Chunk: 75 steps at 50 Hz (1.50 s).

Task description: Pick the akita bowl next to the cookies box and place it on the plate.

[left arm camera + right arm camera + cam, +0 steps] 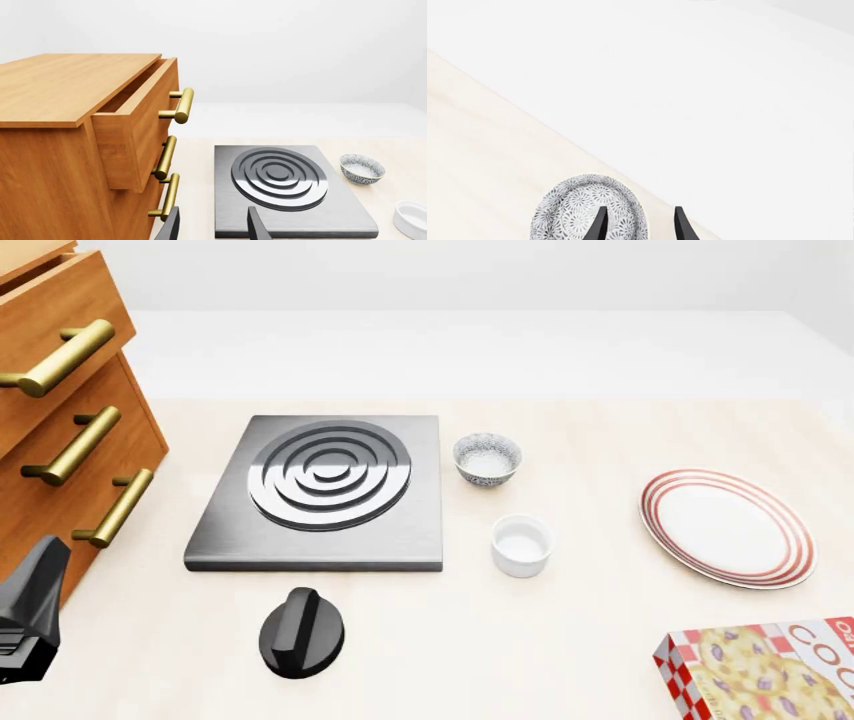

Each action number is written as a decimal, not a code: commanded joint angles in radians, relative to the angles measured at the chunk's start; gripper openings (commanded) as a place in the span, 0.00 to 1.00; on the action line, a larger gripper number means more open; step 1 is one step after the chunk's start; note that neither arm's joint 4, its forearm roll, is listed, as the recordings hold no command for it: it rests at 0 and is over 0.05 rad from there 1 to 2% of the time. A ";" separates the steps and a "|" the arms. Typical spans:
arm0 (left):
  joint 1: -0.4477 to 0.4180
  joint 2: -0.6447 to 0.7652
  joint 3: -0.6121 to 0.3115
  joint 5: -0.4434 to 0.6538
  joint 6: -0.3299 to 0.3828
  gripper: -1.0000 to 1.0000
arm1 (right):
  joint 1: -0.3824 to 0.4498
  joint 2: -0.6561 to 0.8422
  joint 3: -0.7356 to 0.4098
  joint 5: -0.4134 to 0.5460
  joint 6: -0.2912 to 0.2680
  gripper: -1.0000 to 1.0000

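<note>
**Two spread grippers, one speckled bowl**

Two grippers are shown, each from its own wrist camera. The right gripper (639,226) has its fingers spread with a clear gap between them. One finger (598,225) lies across the view of the akita bowl (574,207), while the other stands outside its rim. Whether either finger touches the bowl cannot be told, and nothing is pinched. The left gripper (213,227) is likewise spread and holds nothing; it looks out over the hob (287,192) beside the cabinet (60,150).

The akita bowl appears in all three views. It sits upright on the pale table, close to the table's edge.

Counted across all views:
- **Speckled bowl:** one, namely the akita bowl, just beside the hob's far right corner.
- **White cup:** one (521,545), nearer than that bowl.
- **Plate:** one (790,540), red-ringed, to the right of the cup and well apart from it.
- **Cookies box:** one (767,670), at the near right and cut off by the frame.
- **Hob:** one, with a single black knob (300,633) in front of it.
- **Cabinet:** one, with three brass handles (67,358) and its top drawer partly pulled out.
</note>
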 commanded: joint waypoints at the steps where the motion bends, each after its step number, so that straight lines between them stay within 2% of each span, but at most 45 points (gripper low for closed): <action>1: 0.000 0.000 0.000 0.000 0.000 1.00 | -0.009 0.061 0.011 -0.019 -0.012 0.00; 15: 0.000 0.000 0.000 0.000 0.000 1.00 | 0.015 0.036 0.048 -0.040 0.007 0.00; 20: 0.000 0.000 0.000 0.000 0.000 1.00 | 0.099 -0.128 0.153 -0.037 0.055 0.00; 22: 0.000 0.000 0.000 0.000 0.000 1.00 | 0.139 -0.243 0.193 -0.006 0.080 0.00; 24: 0.000 0.000 0.000 0.000 0.000 1.00 | 0.151 -0.278 0.202 0.009 0.090 0.00; 25: 0.000 0.000 0.000 0.000 0.000 1.00 | 0.195 -0.401 0.225 0.063 0.111 0.00; 27: 0.000 0.000 0.000 0.000 0.000 1.00 | 0.205 -0.433 0.228 0.081 0.117 0.00; 33: 0.000 0.000 0.000 0.000 0.000 1.00 | 0.315 -0.682 0.231 0.233 0.174 0.00; 35: 0.000 0.000 0.000 0.000 0.000 1.00 | 0.350 -0.732 0.232 0.263 0.192 0.00; 37: 0.000 0.000 0.000 0.000 0.000 1.00 | 0.359 -0.746 0.232 0.272 0.188 0.00; 44: 0.000 0.000 0.000 0.000 0.000 1.00 | 0.460 -0.887 0.202 0.365 0.283 0.00; 45: 0.000 0.000 0.000 0.000 0.000 1.00 | 0.460 -0.887 0.202 0.366 0.283 0.00; 46: 0.000 0.000 0.000 0.000 0.000 1.00 | 0.489 -0.899 0.186 0.379 0.316 0.00; 49: 0.000 0.000 0.000 0.000 0.000 1.00 | 0.512 -0.888 0.174 0.376 0.332 0.00; 57: 0.000 0.000 0.000 0.000 0.000 1.00 | 0.579 -0.785 0.168 0.292 0.428 0.00; 61: 0.000 0.000 0.000 0.000 0.000 1.00 | 0.602 -0.762 0.175 0.261 0.452 0.00; 65: 0.000 0.000 0.000 0.000 0.000 1.00 | 0.640 -0.701 0.195 0.195 0.506 0.00; 75: 0.000 0.000 0.000 0.000 0.000 1.00 | 0.697 -0.578 0.245 0.080 0.536 0.00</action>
